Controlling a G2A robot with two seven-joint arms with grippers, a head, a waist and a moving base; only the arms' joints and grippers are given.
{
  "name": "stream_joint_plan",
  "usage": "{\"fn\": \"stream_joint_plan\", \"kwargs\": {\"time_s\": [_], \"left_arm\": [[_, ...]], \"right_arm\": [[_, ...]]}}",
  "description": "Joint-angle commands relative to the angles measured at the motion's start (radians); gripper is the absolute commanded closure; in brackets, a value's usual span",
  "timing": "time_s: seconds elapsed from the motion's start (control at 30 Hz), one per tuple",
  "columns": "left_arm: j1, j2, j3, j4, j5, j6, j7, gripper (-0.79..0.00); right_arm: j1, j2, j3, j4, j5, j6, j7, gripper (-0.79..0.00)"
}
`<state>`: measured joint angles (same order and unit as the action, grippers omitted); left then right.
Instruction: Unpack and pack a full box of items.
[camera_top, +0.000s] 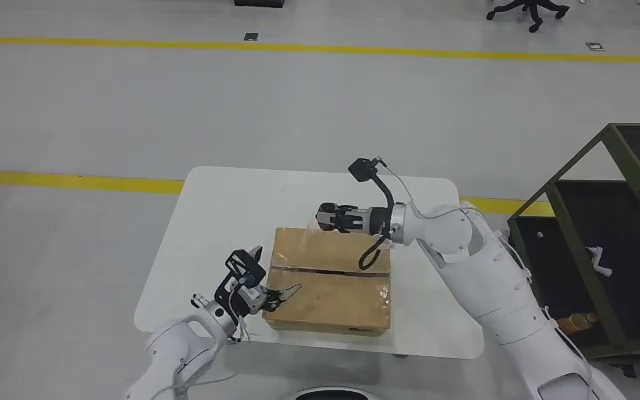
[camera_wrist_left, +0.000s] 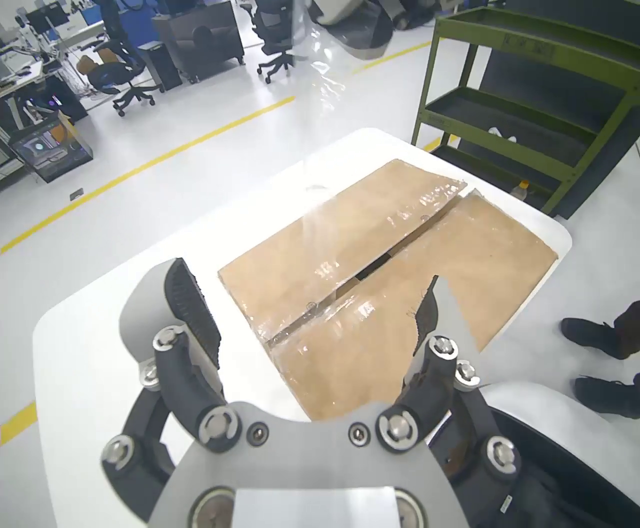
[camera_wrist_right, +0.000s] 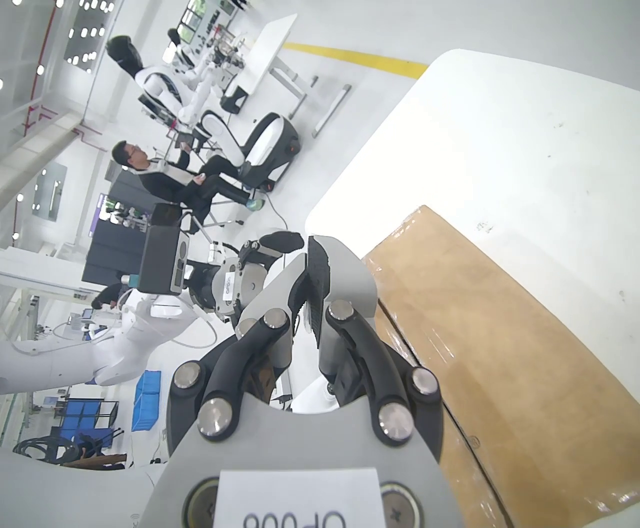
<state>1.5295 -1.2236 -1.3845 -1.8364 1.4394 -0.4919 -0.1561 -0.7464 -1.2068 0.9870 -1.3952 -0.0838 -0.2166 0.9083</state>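
The left gripper (camera_wrist_left: 310, 300) is hovering open and empty beside the box (camera_wrist_left: 475, 255) seam (camera_wrist_left: 400, 240) while the right gripper (camera_wrist_right: 307, 285) is pinching tape (camera_wrist_left: 312, 150), apparently unsealing it.

A white label (camera_wrist_right: 298, 497) on the right tool's (camera_wrist_right: 309, 280) base bears upside-down characters, cut off by the frame edge.

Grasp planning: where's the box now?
Top view: box on the table, front-centre; left tool at its left edge, right tool at its far edge.
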Motion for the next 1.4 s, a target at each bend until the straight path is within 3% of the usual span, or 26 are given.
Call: {"fn": "stream_joint_plan", "kwargs": {"time_s": [0.0, 0.63, 0.87, 1.03, 1.37], "left_arm": [[-0.011, -0.002, 0.022, 0.005, -0.004, 0.021, -0.027, -0.785], [-0.107, -0.013, 0.131, 0.055, -0.077, 0.071, -0.177, -0.785], [-0.141, -0.018, 0.158, 0.093, -0.073, 0.121, -0.198, -0.708], [-0.167, -0.022, 0.174, 0.114, -0.093, 0.147, -0.209, -0.566], [-0.200, -0.026, 0.196, 0.145, -0.087, 0.171, -0.202, -0.496]], "right_arm": [[0.006, -0.003, -0.010, 0.003, 0.000, 0.023, -0.003, 0.000], [0.014, -0.007, -0.005, -0.015, 0.004, 0.075, -0.007, 0.000], [0.014, -0.006, -0.001, -0.028, 0.005, 0.080, 0.002, 0.000], [0.014, -0.006, -0.001, -0.028, 0.003, 0.079, 0.006, 0.000], [0.019, -0.009, -0.005, -0.015, 0.004, 0.074, 0.009, 0.000]]}}
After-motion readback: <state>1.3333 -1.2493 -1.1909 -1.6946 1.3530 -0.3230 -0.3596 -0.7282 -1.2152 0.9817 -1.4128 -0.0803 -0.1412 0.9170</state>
